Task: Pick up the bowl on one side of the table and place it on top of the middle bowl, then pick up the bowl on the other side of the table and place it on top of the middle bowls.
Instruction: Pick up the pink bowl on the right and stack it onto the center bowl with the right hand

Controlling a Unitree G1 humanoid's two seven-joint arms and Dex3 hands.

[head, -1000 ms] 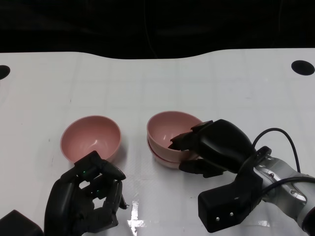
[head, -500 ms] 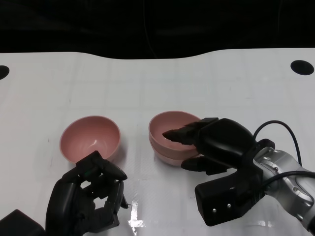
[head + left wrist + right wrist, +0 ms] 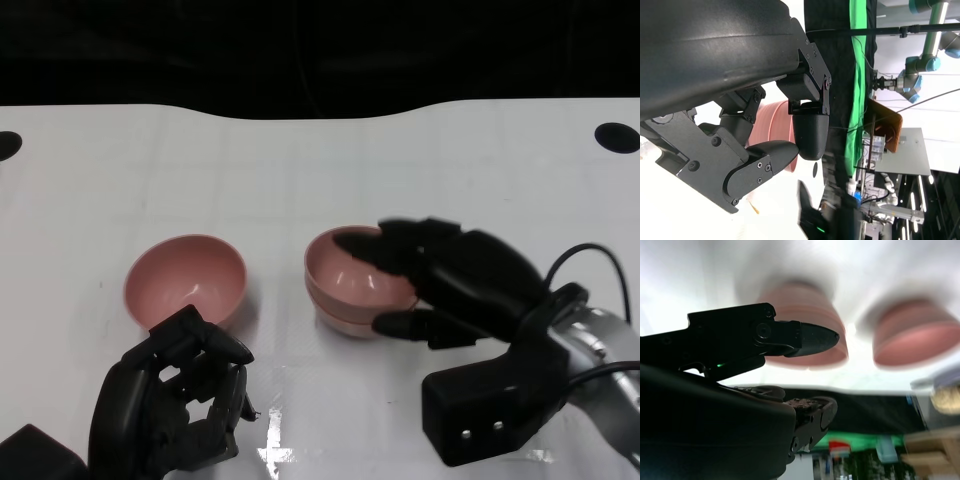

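Pink bowls sit on the white table [image 3: 300,160]: a stack [image 3: 352,285] of two nested ones near the middle and a single bowl [image 3: 186,282] well to its left, upright and apart from it. Right hand [image 3: 450,280] reaches over the stack's right rim, fingers [image 3: 365,245] spread above the top bowl's opening and thumb low beside the stack's outer wall; whether any fingertip touches the rim cannot be told, and the hand holds nothing. Left hand [image 3: 180,395] rests near the table's front edge, just in front of the single bowl, fingers curled in on nothing
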